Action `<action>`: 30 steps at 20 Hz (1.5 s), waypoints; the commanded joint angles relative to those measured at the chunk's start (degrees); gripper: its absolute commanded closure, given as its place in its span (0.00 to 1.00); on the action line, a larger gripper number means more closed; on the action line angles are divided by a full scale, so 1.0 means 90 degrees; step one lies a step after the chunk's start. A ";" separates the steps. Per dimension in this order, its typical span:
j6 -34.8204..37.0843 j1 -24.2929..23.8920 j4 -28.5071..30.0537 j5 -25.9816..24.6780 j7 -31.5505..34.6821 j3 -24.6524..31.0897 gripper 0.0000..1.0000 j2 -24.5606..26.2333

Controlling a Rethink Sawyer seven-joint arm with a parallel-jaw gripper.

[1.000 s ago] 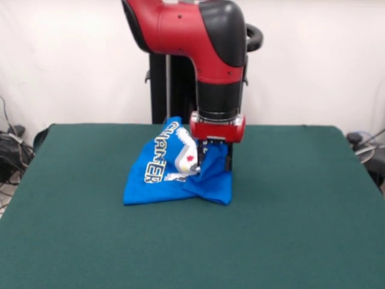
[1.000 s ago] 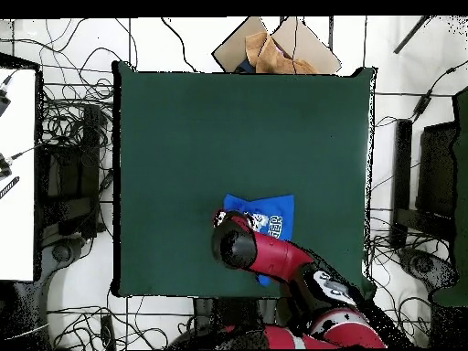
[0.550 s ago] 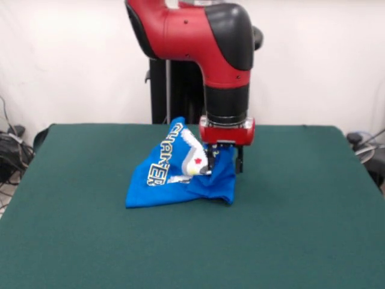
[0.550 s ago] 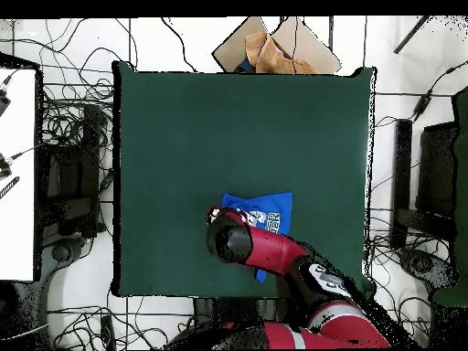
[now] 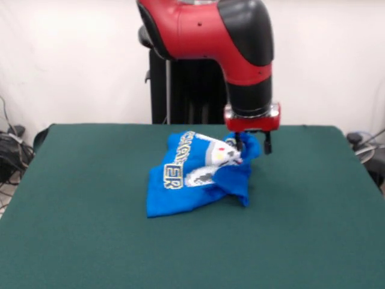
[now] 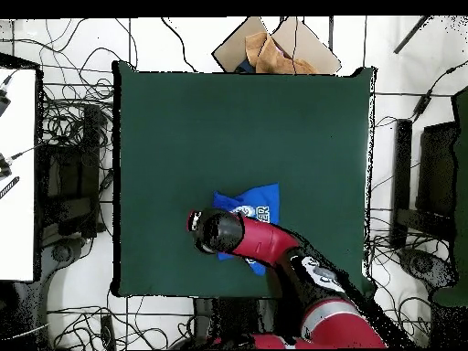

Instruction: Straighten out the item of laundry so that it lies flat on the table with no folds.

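The item of laundry is a bright blue T-shirt, crumpled and folded over itself, with yellow-white lettering and a pixel print showing. It lies on the dark green table, in the far half near the middle. My gripper is open at the shirt's upper right part; the shirt's left and near parts still rest on the table. From overhead the arm covers much of the shirt, and the gripper itself is hidden under the arm.
A brown cardboard box lies off the table beyond its top edge in the overhead view. Cables and dark equipment surround the table on the floor. The arm's pedestal stands behind the table's far edge.
My gripper has moved right in the front view and risen, dragging the shirt along with it. The shirt has shifted right.
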 commanded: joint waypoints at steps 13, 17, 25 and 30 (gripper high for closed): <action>0.0518 0.0850 0.0489 0.0736 0.1483 0.0504 0.00 -0.0742; 0.0175 0.1221 0.0055 0.0411 0.1558 -0.0306 0.00 -0.0788; -0.0868 0.1999 -0.0487 -0.0152 0.1564 -0.1767 0.00 -0.0584; -0.0642 0.2451 -0.0765 -0.0307 0.1322 -0.2705 0.00 -0.0595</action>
